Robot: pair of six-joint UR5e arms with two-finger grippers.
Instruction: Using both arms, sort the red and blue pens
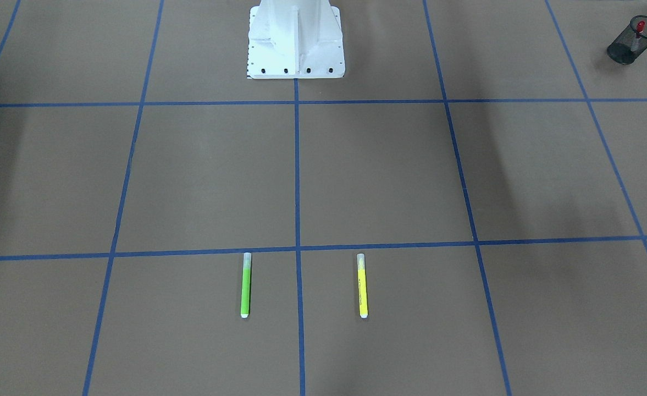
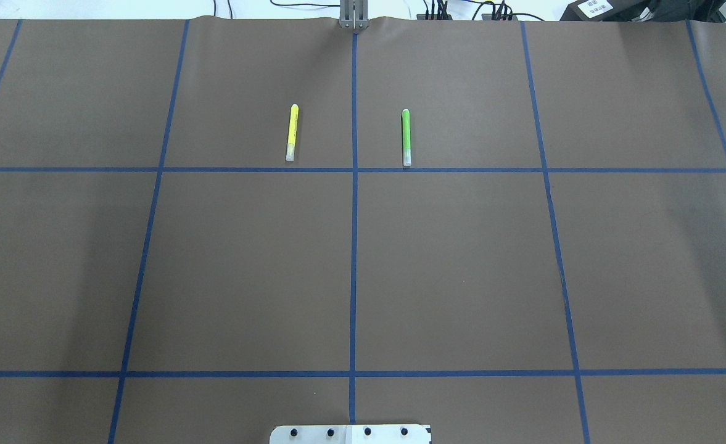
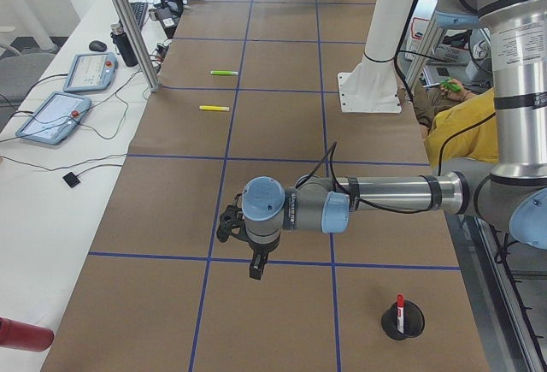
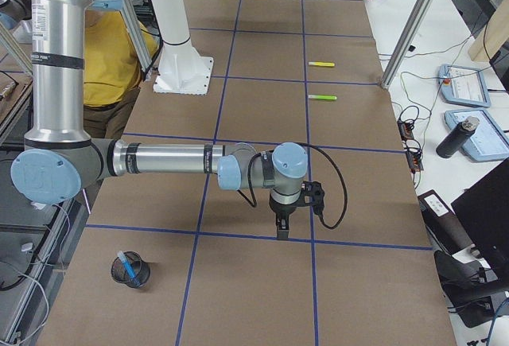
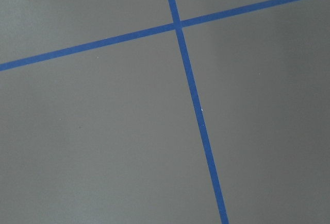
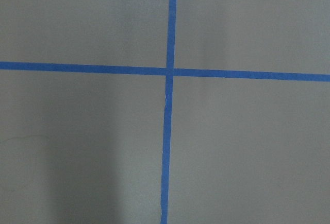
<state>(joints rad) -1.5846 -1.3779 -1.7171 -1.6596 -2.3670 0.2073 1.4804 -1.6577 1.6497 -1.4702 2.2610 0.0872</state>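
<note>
Table [image 2: 245,265] is covered in matt brown paper, gridded with smooth blue tape [image 2: 353,246]; pen cup [image 1: 625,49] is formed of black wire mesh; left arm [image 3: 397,193] is clad in satin silver metal.

The left arm [image 3: 393,192] and right arm [image 4: 167,159] are both built of grey joint housings with round light-blue caps and silver tubes ringed by black bands. The left arm also has a printed label [image 3: 517,43]. A thin black cable [image 4: 339,175] runs to each black gripper [image 3: 255,269] [image 4: 281,231], and the white pedestal [image 1: 296,38] widens into a flat plate edged with black screws [image 1: 286,70].
</note>
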